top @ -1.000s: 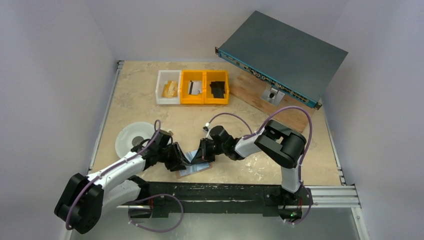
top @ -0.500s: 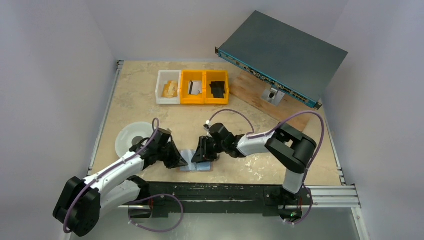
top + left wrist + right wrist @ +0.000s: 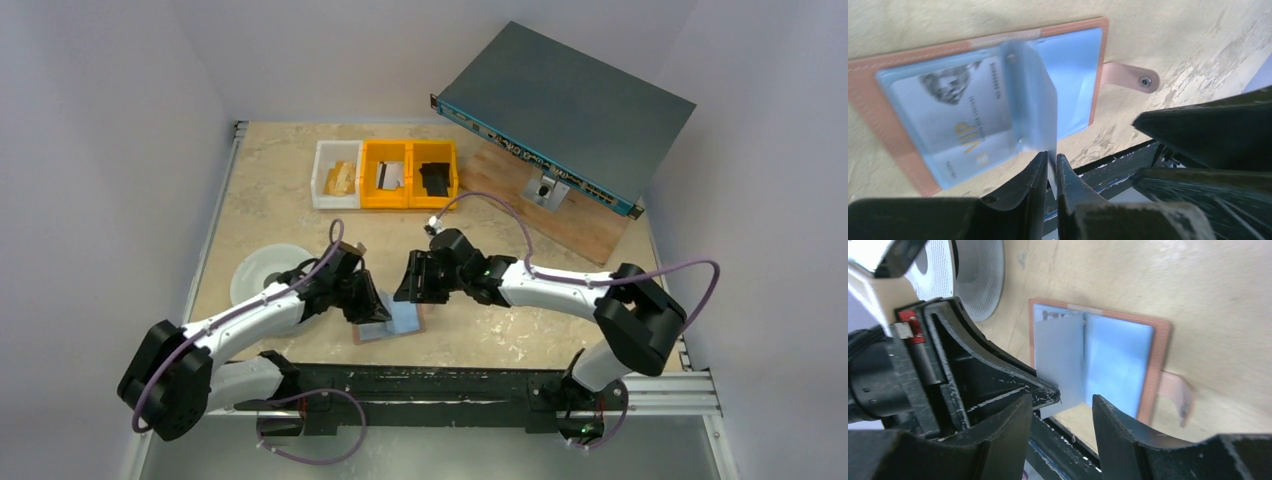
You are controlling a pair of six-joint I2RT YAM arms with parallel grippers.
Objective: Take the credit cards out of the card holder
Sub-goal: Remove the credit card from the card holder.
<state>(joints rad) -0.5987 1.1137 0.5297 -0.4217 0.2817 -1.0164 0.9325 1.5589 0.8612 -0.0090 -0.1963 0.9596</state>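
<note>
Card holder (image 3: 1073, 75) leaf edge in left pincer (image 3: 1050, 160)

Plain pale walls (image 3: 120, 100); beige marbled tabletop (image 3: 280, 215); even soft light.

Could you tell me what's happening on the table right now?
The card holder lies open on the table near its front edge. The left gripper is shut on the edge of its pale blue inner leaf and holds it upright. This uncovers a silver VIP card that sits in the pocket beneath, not yet pulled out. The right gripper hovers open just beside the holder and holds nothing.
</note>
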